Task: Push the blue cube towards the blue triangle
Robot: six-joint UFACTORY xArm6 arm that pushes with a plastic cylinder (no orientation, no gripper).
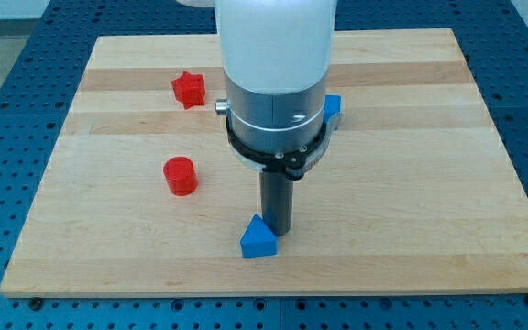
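Rested my tip (276, 231) just right of blue triangle (258, 239); blue cube (333, 108) well above, half hidden. Carried no pincer.

Blue triangle (258, 239) touches my tip (276, 232) at its 8 o'clock, blocking that way. Blue cube (333, 108) sits at 12–1 o'clock, mostly hidden behind the arm. Red star (189, 89) and red cylinder (180, 175) stand at 10–11 o'clock; table (429, 183) is open from 2 to 6 o'clock.

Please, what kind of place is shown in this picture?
Probably a robotics laboratory bench. A wooden board lies on a blue perforated table, and a white robot arm stands over small coloured blocks such as the blue triangle.
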